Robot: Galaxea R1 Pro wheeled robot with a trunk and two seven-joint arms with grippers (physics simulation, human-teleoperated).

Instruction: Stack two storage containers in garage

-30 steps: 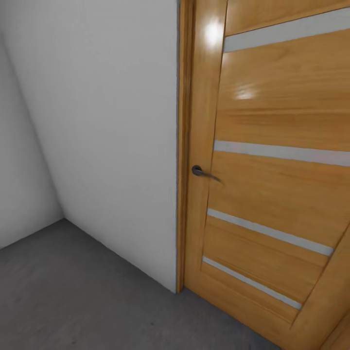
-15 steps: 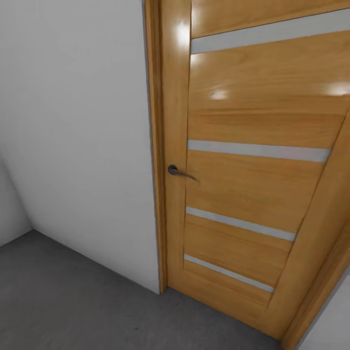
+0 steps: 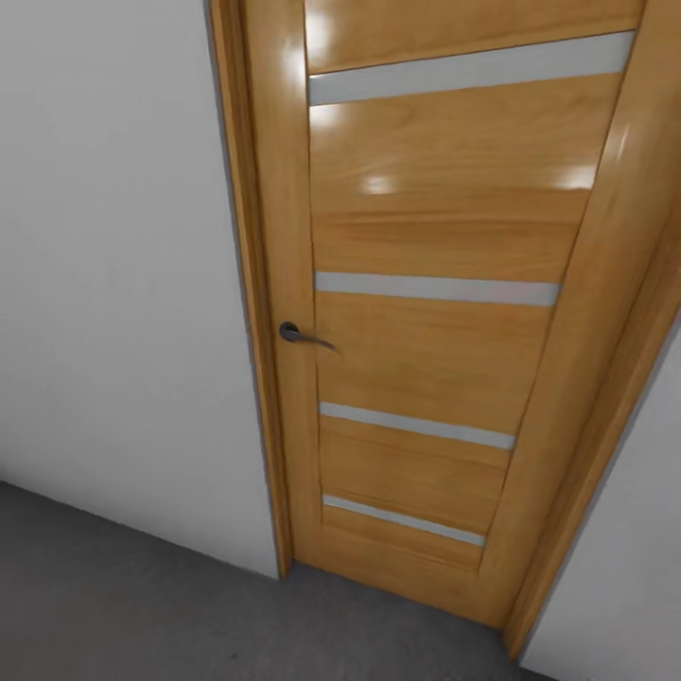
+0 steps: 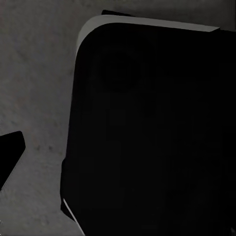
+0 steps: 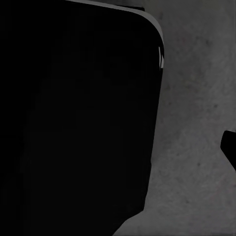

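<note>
The two storage containers are out of view. I am in the garage, facing a shut wooden panel door set in a plain white wall. The dark grey concrete floor runs along the foot of the wall. Both wrist views look down on that floor. A dark tip of my left gripper's finger juts in at one edge. A similar tip of my right gripper's finger shows at the other. Nothing is seen between the fingers.
The door has pale horizontal strips and a dark metal lever handle on its left side. Its wood frame slants down at the right. A large dark rounded part of my own body sits over the floor.
The whole picture has slid left, so the camera has turned right. The room corner at the left has gone out of view and the door's right frame has come in.
</note>
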